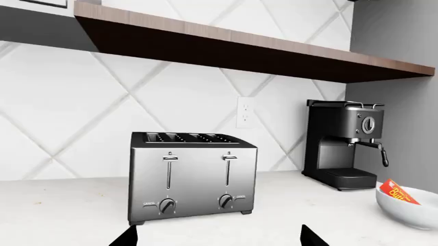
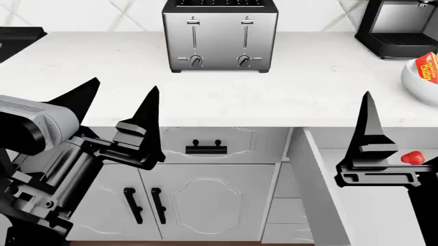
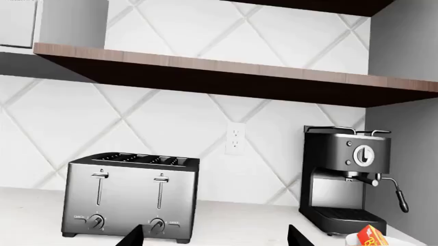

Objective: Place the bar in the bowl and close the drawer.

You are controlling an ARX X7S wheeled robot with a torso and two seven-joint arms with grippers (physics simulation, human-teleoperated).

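**Bar in bowl, drawer open**

Left pincer [image 2: 120, 110], lower left of head view: fingers spread, holding nothing. Right pincer [image 2: 403, 128], lower right: one finger shows, open and holding nothing. Drawer [image 2: 329, 169] open at lower right, a strawberry [image 2: 411, 158] inside. On the tabletop [image 2: 287, 87], right edge: bowl [image 2: 415, 82] with the bar [image 2: 429, 66] propped inside. Toaster [image 2: 220, 35] top centre, coffee machine [image 2: 397, 28] top right.

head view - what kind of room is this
Most likely a kitchen, rendered in simulation: a four-slot toaster and a black coffee machine stand on a white counter against a tiled wall, with white cabinet doors and an open drawer below.
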